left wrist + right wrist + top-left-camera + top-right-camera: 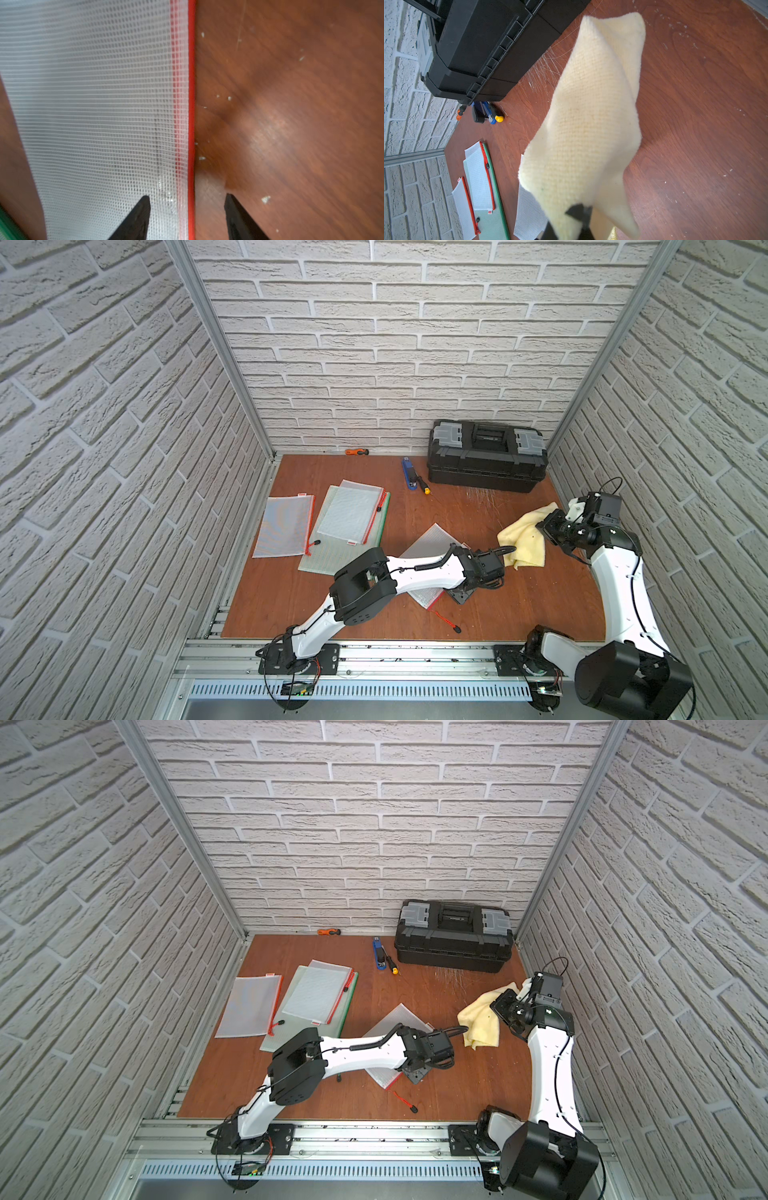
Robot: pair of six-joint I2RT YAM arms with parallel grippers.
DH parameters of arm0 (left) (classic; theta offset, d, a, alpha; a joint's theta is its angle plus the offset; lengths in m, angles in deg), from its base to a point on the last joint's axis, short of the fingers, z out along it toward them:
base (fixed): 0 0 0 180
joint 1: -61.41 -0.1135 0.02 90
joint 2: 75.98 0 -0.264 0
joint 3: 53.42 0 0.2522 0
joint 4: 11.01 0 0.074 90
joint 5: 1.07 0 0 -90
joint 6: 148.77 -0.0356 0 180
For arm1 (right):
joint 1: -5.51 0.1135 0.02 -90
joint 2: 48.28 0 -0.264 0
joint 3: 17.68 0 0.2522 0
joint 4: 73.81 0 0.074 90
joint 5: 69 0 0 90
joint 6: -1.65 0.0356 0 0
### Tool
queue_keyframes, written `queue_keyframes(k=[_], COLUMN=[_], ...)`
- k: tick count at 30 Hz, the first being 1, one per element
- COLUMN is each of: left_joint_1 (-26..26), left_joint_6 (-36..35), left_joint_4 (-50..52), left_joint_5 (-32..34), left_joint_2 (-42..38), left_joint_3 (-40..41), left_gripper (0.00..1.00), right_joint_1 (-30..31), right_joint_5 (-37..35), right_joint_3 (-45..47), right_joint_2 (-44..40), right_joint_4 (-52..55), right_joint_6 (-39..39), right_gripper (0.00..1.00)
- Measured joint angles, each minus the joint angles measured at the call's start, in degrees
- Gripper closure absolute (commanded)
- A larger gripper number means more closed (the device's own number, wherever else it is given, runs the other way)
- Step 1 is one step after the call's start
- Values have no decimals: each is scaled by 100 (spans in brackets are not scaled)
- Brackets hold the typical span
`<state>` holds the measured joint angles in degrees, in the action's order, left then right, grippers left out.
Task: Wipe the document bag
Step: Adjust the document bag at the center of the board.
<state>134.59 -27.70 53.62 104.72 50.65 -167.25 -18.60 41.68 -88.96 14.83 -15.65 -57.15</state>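
The document bag [432,537] [398,1016] is a clear mesh pouch with a red zipper edge, lying flat mid-table and partly hidden under my left arm. My left gripper [461,595] [415,1075] is low over its near edge. In the left wrist view the left gripper [188,196] is open and straddles the red edge of the bag [93,114], one finger [141,214] over the mesh and the other over bare wood. My right gripper [544,526] [498,1007] [579,209] is shut on a yellow cloth [523,541] [482,1025] [591,114] that hangs to the right of the bag.
A black toolbox [486,456] stands at the back right. Near it lie a blue stapler [409,475] and an orange tool [356,452]. Other mesh pouches [284,526] [351,512] and a green one [332,560] lie at the left. Brick walls enclose three sides.
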Motion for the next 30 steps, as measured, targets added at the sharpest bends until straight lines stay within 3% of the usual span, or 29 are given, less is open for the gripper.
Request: queue_keyframes(k=[4, 12, 30], left_joint_1=[-7, -90, -240], left_joint_6=[-37, -46, -83], left_joint_4=[2, -44, -481], left_joint_5=[-20, -92, -494], left_joint_2=[52, 52, -107], left_joint_3=[-17, 37, 369], left_gripper=[40, 55, 65], right_joint_1=[0, 0, 0], right_joint_5=[87, 168, 302], right_joint_3=[0, 0, 0], right_joint_2=[0, 0, -33], right_joint_4=[2, 2, 2], right_joint_6=[0, -13, -15], right_gripper=[98, 98, 98])
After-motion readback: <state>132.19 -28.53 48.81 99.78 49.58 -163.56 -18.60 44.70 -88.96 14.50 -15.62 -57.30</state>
